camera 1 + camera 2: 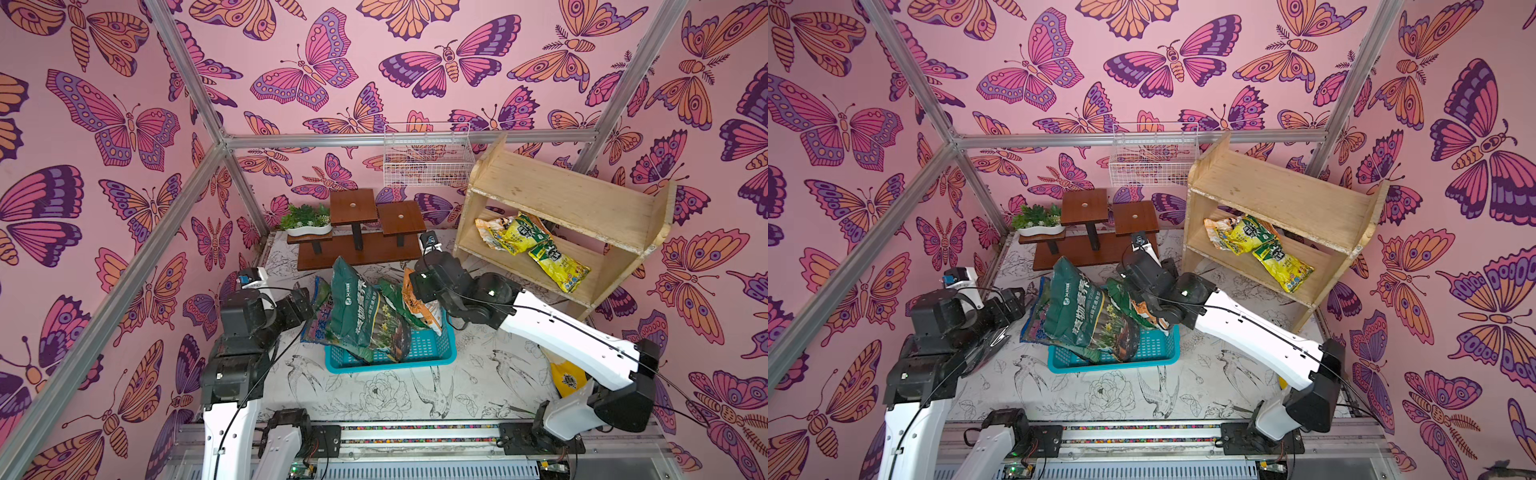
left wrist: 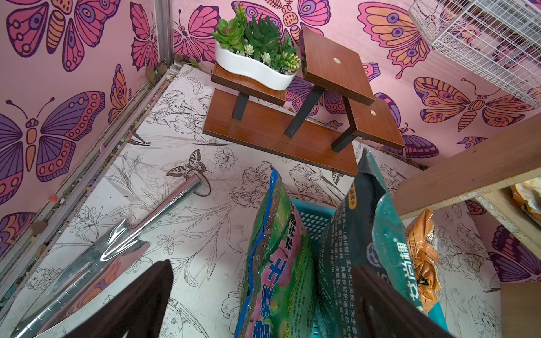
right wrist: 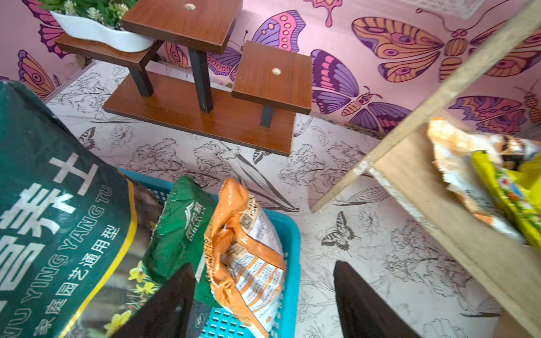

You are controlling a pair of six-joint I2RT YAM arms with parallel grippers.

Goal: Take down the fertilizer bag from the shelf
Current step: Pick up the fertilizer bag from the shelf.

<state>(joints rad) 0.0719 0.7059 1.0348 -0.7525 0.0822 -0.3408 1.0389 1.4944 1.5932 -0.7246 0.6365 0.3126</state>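
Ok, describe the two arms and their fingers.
The left arm and right arm share white tapered links, black blocky joints and a thin black cable alongside. Small green lights dot the right arm's joints. The fingers are dark, flat, tapering.

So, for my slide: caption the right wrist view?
Open right claw by orange bag in teal basket, plywood shelf alongside.

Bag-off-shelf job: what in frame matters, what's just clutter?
Job:
- shelf
- yellow bags on its lower tier
- right gripper, open over the orange bag
- blue basket holding that bag

Lying about:
- brown stand
- plant pot
- wire basket
- trowel
- big green bag
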